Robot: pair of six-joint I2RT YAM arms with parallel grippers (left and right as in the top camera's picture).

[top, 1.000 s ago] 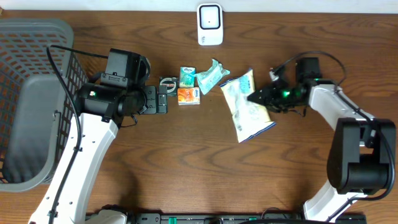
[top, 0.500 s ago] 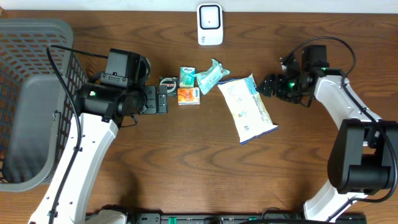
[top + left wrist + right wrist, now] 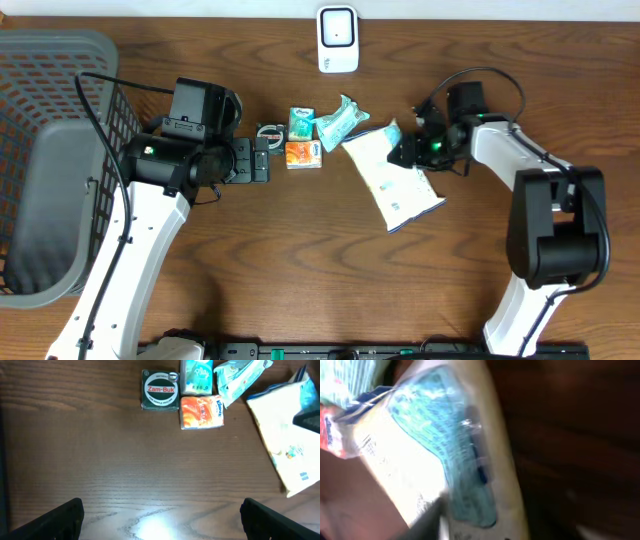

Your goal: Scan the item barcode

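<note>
The item, a white pouch with blue print (image 3: 400, 185), lies flat on the wooden table right of centre; it also shows at the right edge of the left wrist view (image 3: 285, 445). My right gripper (image 3: 405, 152) is on the pouch's upper right corner. The right wrist view is blurred: the pouch (image 3: 420, 450) fills its left part, close against one dark finger (image 3: 422, 522), and whether the jaws have closed on it is unclear. My left gripper (image 3: 258, 160) hangs wide open over bare wood (image 3: 162, 520), holding nothing. A white scanner (image 3: 338, 40) stands at the back edge. No barcode is readable.
A square Zam-Buk box (image 3: 268, 133), a green packet (image 3: 301, 121), an orange tissue pack (image 3: 303, 154) and a teal wrapped pack (image 3: 340, 122) cluster between the two grippers. A grey mesh basket (image 3: 50, 160) takes up the left side of the table.
My right gripper drew back to the right, then came left again onto the pouch's upper corner, its jaws narrowing. The pouch shifted slightly left. The left arm stayed still.
</note>
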